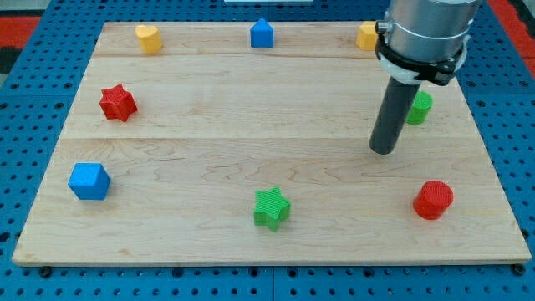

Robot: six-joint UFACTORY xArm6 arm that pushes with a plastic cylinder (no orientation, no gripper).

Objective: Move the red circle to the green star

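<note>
A wooden board (pixel 251 100) on a blue pegboard table (pixel 33 50). Nearest the view's bottom, a green star (pixel 272 207) sits centre, and a red circle (pixel 433 200) lies well apart to its right. A blue cube (pixel 89 181) sits at left. Above the red circle, my tip (pixel 384 151), a bare rod holding nothing, rests on the board, touching no block. Behind it, a green block (pixel 420 107). Farther back: a red star (pixel 118 103), a yellow heart (pixel 149 38), a blue house-shaped block (pixel 262 33), and a yellow block (pixel 368 36).
</note>
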